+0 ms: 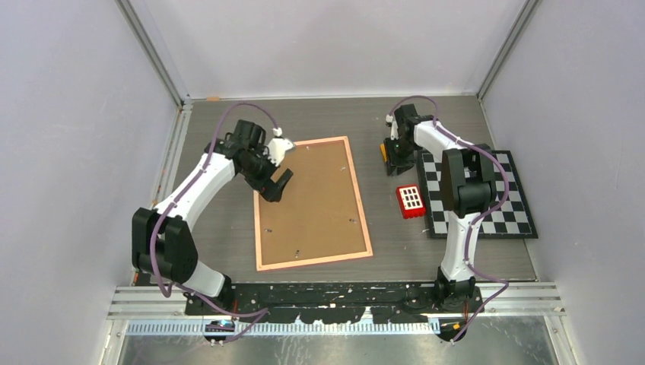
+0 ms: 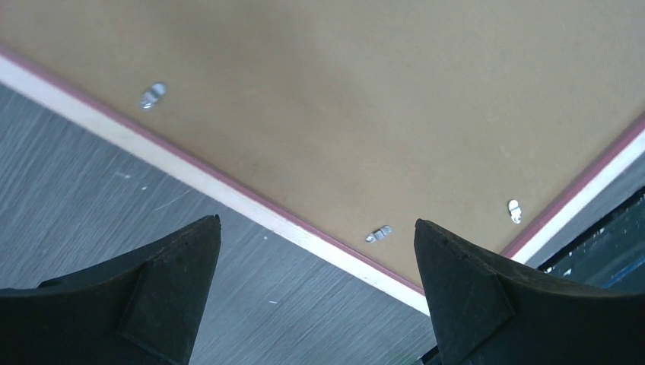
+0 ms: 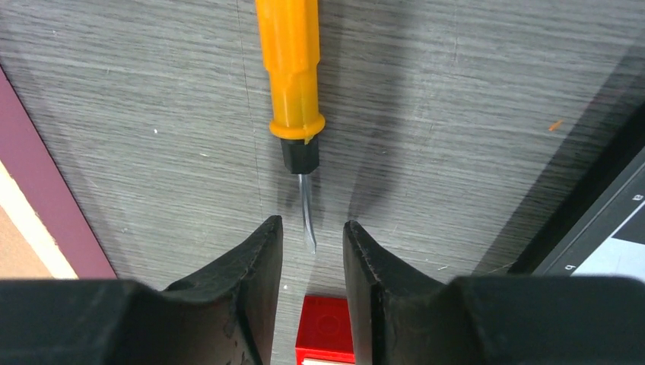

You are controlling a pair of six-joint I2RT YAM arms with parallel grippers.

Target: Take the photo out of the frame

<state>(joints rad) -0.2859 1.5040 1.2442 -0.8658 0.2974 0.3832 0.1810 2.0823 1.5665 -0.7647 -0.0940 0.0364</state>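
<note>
The frame [image 1: 319, 220] lies flat on the table [image 1: 342, 118] with its brown back panel upward and its thin pink border all round, so the photo inside cannot be seen from this side. Small metal clips [image 2: 378, 234] sit on the panel just inside the border. The left arm [image 1: 198, 179] reaches over the frame's far left corner, and the left jaws hang above that edge, spread wide with nothing between them. To the right of the frame, near its far corner, the right arm [image 1: 456, 190] points down at an orange-handled screwdriver [image 3: 293, 68] lying on the table. The right jaws stand a little apart, and the thin blade tip lies in the gap between them without being pinched. A red block [image 1: 411, 201] sits just right of the frame, and a checkerboard [image 1: 502, 205] lies beyond it, farther right.
</note>
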